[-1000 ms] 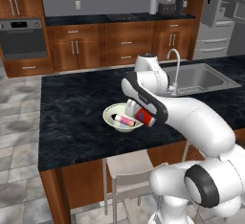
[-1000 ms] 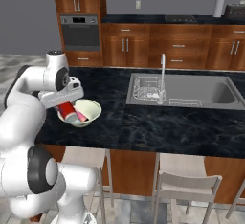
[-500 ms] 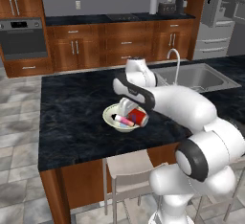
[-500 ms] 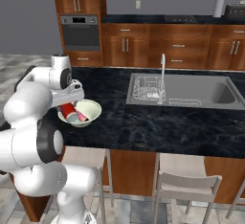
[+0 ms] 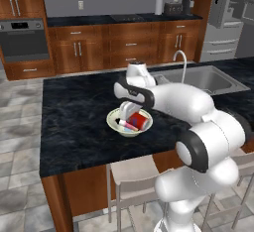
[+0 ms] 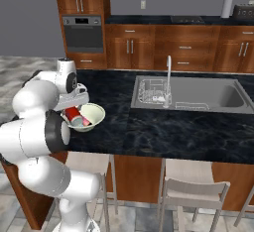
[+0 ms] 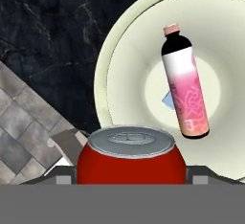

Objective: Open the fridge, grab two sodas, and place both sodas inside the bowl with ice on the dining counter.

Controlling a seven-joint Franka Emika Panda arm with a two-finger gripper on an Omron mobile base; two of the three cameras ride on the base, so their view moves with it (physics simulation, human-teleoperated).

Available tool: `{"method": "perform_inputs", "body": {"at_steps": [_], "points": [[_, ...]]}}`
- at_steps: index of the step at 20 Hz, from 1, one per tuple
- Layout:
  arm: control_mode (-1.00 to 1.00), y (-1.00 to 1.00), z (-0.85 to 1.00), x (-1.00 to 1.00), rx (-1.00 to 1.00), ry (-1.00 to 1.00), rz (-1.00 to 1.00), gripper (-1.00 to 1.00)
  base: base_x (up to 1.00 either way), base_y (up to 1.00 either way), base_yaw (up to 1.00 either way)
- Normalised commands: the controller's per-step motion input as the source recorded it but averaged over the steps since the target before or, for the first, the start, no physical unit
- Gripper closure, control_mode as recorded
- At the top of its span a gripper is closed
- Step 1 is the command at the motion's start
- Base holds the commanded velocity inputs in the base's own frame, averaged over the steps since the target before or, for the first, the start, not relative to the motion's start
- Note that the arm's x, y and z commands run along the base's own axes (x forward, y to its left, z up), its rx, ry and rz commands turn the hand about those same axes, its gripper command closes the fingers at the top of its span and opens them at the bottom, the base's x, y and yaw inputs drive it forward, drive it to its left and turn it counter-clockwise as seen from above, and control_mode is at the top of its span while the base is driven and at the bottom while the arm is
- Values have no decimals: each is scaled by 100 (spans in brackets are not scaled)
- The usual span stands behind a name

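Partly, the red can [image 7: 130,156] hides the pincer [image 7: 130,177] fingertips.

Over the last second the arm moves mainly downward, and the gripper [image 5: 130,116] now hangs lower over the near side of the bowl [image 5: 115,123]. The red can [image 5: 139,121] between its fingers sits deeper in the bowl, beside the pink bottle [image 5: 127,125].

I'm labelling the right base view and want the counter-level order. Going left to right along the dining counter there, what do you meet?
Red can → bowl → dish rack in the sink → faucet → open sink basin.
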Motion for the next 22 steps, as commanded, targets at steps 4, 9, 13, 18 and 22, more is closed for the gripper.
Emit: {"method": "perform_inputs", "body": {"at_steps": [4,9,13,18,22], "points": [[-100,0,-10,39,0,0,0,100,0,0,0],[-100,0,-14,38,0,0,0,100,0,0,0],[-100,1,-26,34,0,0,0,100,0,0,0],[-100,2,-31,31,0,0,0,100,0,0,0],[-100,1,-25,28,0,0,0,100,0,0,0]]}}
